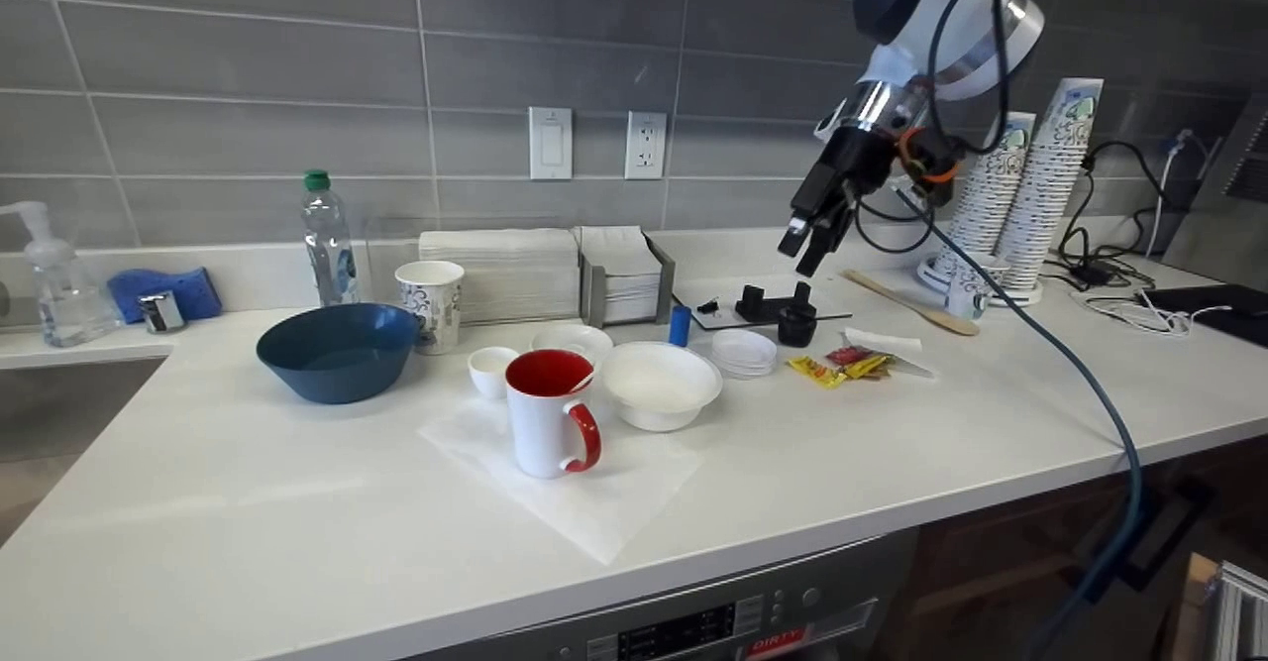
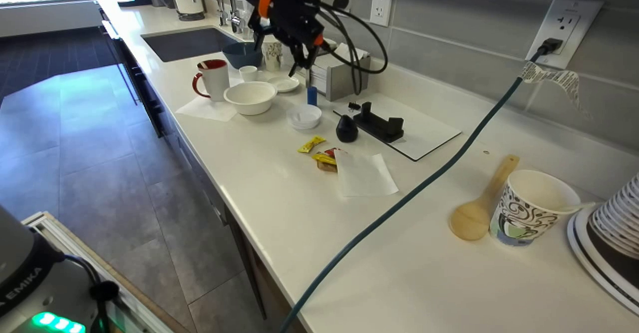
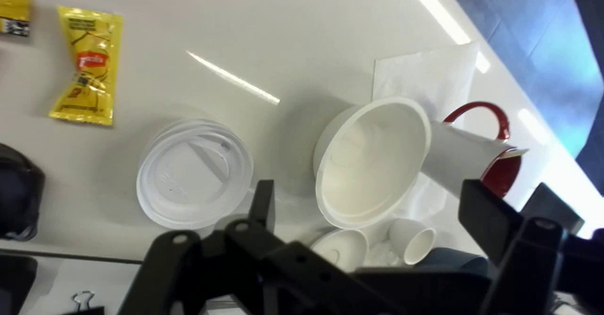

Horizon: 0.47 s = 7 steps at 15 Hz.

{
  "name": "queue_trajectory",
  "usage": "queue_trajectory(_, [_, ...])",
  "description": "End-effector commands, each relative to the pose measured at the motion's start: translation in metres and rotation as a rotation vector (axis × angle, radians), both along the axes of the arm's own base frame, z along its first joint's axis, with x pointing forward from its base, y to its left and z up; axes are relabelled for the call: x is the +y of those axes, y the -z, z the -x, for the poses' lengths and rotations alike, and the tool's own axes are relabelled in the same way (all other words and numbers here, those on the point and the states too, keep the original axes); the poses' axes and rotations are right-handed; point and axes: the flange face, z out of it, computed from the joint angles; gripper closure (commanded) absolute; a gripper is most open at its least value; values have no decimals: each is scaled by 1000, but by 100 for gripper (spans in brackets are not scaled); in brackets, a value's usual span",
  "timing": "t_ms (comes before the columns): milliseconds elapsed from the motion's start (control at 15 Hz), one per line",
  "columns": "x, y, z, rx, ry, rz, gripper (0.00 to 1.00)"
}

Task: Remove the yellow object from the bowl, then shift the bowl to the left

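Observation:
The white bowl [image 1: 662, 385] stands on the counter right of the red-lined mug [image 1: 548, 423]. It also shows in an exterior view [image 2: 250, 98] and in the wrist view [image 3: 373, 164], where nothing is seen inside it. A small yellow packet [image 3: 92, 67] lies on the counter apart from the bowl, beside more packets. It shows in both exterior views [image 1: 817, 372] [image 2: 311, 144]. I cannot tell for certain that it is the task's yellow object. My gripper [image 1: 802, 253] is open and empty, raised above the counter. In the wrist view its fingers [image 3: 370, 197] are spread wide, with nothing between them.
White lids [image 3: 194, 175], a small white cup [image 1: 491, 372] and a saucer [image 1: 573, 342] are near the bowl. A dark blue bowl [image 1: 339, 352] stands at the left. A black stand [image 2: 379, 124] and a napkin holder [image 1: 624, 279] are along the back. A cable [image 2: 399, 218] crosses the counter.

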Motion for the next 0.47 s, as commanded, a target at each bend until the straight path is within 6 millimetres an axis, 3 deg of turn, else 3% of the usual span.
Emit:
queue_trajectory(0, [-46,-47,39,-82,-178,-12,0])
queue_trajectory(200, [-92,-66,62,-158,-310,-74,0])
queue_trajectory(267, [-74,-57,53,-129,-224,-48,0])
queue_trajectory(400, [-94,-65,66,-160,-263,-72,0])
